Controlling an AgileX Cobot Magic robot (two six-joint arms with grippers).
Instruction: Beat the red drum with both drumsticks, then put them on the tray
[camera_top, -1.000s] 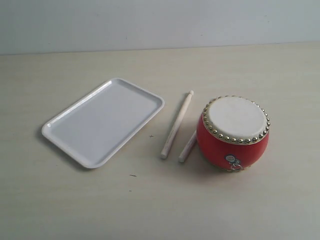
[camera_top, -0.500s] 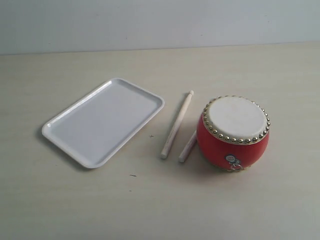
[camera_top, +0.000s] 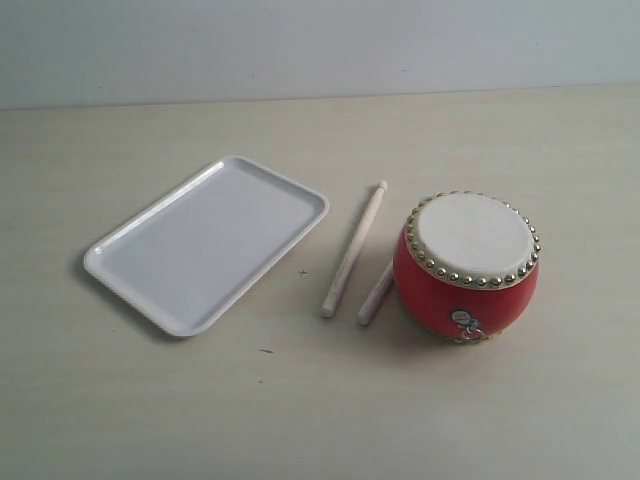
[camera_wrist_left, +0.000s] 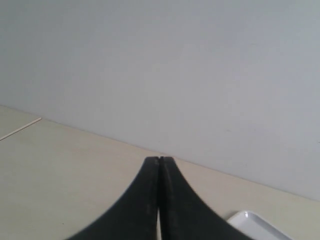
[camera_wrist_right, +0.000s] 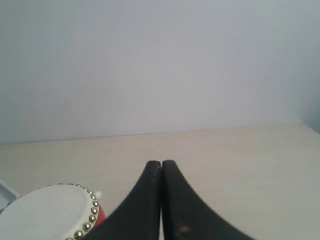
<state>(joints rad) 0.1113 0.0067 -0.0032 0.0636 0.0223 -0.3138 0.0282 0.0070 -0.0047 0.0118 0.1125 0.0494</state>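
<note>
Left pincer (camera_wrist_left: 159, 160), right pincer (camera_wrist_right: 161, 163): jaws together

I see the red drum (camera_top: 466, 268) standing upright right of centre, cream skin up, ringed with gold studs. Two pale drumsticks (camera_top: 353, 250) lie slanted just left of it, one partly hidden by its side. The white tray (camera_top: 206, 243) lies flat at centre left.
</note>
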